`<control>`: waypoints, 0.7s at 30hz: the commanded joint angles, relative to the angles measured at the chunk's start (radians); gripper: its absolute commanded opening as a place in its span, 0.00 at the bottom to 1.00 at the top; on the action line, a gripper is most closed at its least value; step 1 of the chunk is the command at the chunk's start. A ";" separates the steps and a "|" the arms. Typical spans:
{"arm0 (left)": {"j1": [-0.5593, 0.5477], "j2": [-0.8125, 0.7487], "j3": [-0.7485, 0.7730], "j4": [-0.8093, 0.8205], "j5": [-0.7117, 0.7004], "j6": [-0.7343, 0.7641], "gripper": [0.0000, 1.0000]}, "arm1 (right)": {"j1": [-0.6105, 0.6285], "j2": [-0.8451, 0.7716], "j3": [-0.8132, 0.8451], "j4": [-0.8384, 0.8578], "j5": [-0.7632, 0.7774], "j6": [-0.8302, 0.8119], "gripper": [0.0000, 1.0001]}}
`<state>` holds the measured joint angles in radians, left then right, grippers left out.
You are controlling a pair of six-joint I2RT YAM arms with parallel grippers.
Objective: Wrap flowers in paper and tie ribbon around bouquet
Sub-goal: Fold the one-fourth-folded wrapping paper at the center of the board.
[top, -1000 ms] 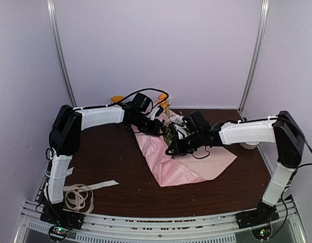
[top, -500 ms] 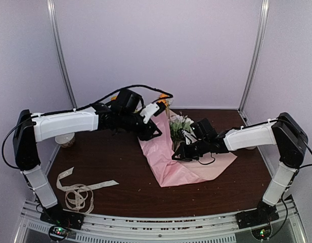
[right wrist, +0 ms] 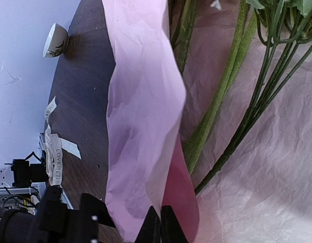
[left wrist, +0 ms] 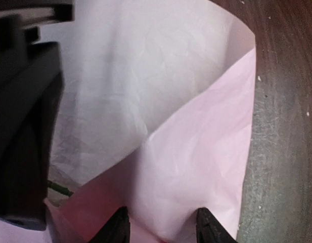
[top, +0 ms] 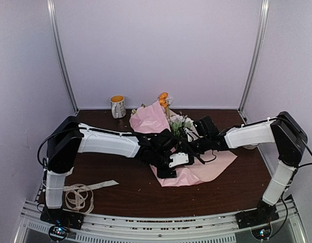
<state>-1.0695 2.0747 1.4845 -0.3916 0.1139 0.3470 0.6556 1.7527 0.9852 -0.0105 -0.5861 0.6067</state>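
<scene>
Brown table [top: 120, 190], left tool [left wrist: 163, 229] parted over paper [left wrist: 196, 152]

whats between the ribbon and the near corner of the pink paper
Just bare brown table between the ribbon and the paper, nothing lying there; the top external view shows it.

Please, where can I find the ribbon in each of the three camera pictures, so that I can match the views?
Top view: the ribbon lies at the lower left, on the table.
Left wrist view: not in it.
Right wrist view: the ribbon is near the left edge, below the middle.
Shared landmark: the pink paper, seen in all three views.
</scene>
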 commanded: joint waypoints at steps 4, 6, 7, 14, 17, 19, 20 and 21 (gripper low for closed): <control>-0.036 0.062 0.010 -0.109 -0.002 0.020 0.46 | -0.027 0.003 0.023 -0.048 0.041 -0.026 0.00; -0.037 0.051 -0.017 -0.110 0.011 0.014 0.46 | -0.034 0.006 0.022 -0.053 0.056 -0.037 0.00; -0.037 0.049 -0.031 -0.112 0.019 0.012 0.46 | -0.039 0.011 0.023 -0.058 0.064 -0.043 0.00; -0.037 0.003 -0.103 -0.077 0.109 -0.011 0.46 | -0.052 0.088 0.062 -0.118 0.074 -0.121 0.00; -0.037 -0.061 -0.119 -0.042 0.169 -0.011 0.50 | -0.056 0.107 0.069 -0.118 0.069 -0.132 0.00; -0.037 -0.112 -0.122 -0.022 0.211 -0.014 0.55 | -0.058 0.107 0.073 -0.119 0.067 -0.137 0.00; -0.037 -0.139 -0.124 -0.013 0.227 -0.016 0.57 | -0.059 0.107 0.073 -0.117 0.064 -0.137 0.00; -0.034 -0.171 -0.128 -0.001 0.243 -0.019 0.58 | -0.059 0.107 0.075 -0.118 0.061 -0.136 0.00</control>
<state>-1.1015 2.0277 1.3663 -0.4149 0.2447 0.3435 0.6113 1.8572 1.0313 -0.1120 -0.5446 0.4976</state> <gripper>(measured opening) 0.562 0.001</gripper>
